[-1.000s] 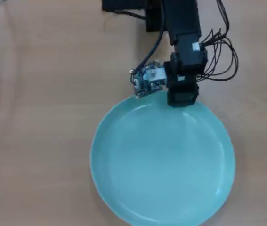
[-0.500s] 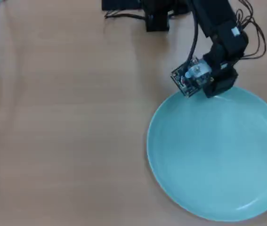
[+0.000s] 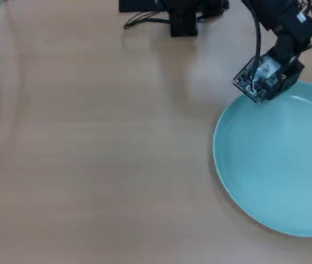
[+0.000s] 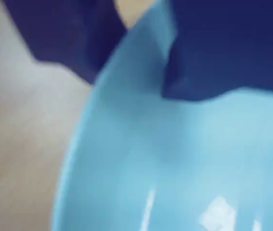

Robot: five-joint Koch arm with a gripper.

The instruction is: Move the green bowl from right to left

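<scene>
The green bowl [image 3: 282,165] is a wide, shallow, pale teal dish lying on the wooden table at the right of the overhead view, with its right side cut off by the frame edge. My gripper [image 3: 278,91] sits at the bowl's far rim, shut on it. In the wrist view the rim of the green bowl [image 4: 175,168] runs up between my two dark jaws: one is outside on the left, the other inside on the right. The gripper [image 4: 131,82] clamps that rim. The picture is blurred.
The arm's black base [image 3: 183,16] and its cables [image 3: 144,19] stand at the top edge of the overhead view. Bare wooden tabletop [image 3: 89,143] fills the left and middle of that view.
The arm has swung to the right in the overhead view, and the bowl has slid right with it, from the bottom centre to the right edge.
</scene>
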